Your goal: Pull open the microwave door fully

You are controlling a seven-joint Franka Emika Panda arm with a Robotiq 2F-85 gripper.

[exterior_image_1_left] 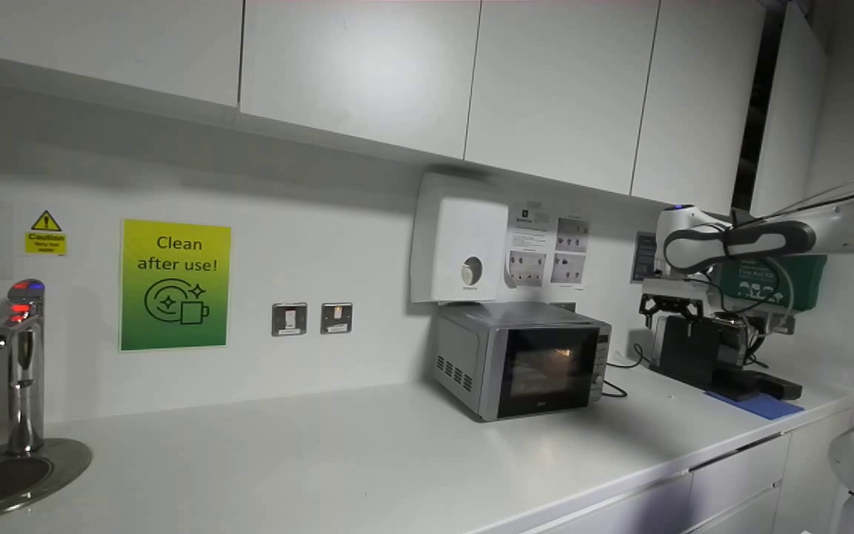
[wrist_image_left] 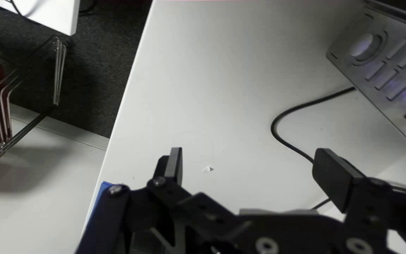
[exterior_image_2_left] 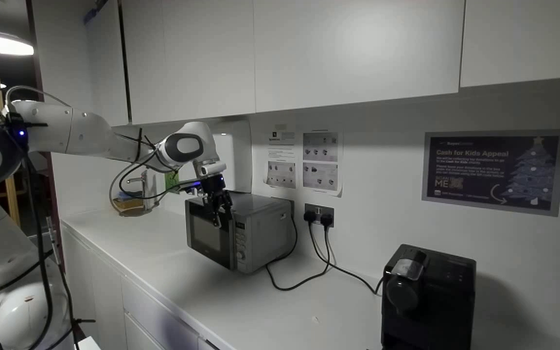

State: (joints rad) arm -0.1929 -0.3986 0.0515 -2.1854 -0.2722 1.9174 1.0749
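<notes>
Wrist view is showing the black two-fingered tool (wrist_image_left: 250, 166) gaping wide; in both exterior views, the boxy silver-grey microwave (exterior_image_1_left: 471, 348) is sitting near the back edge of the smooth white counter (exterior_image_1_left: 286, 452), its rectangular dark-glass door (exterior_image_1_left: 548, 368) resting closed.

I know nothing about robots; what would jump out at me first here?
Probably the white robot arm reaching over the counter, its black claw open. Next, the microwave on that counter, its dark door glowing orange inside; then the yellow-and-green "Clean after use!" sign on the wall.
</notes>
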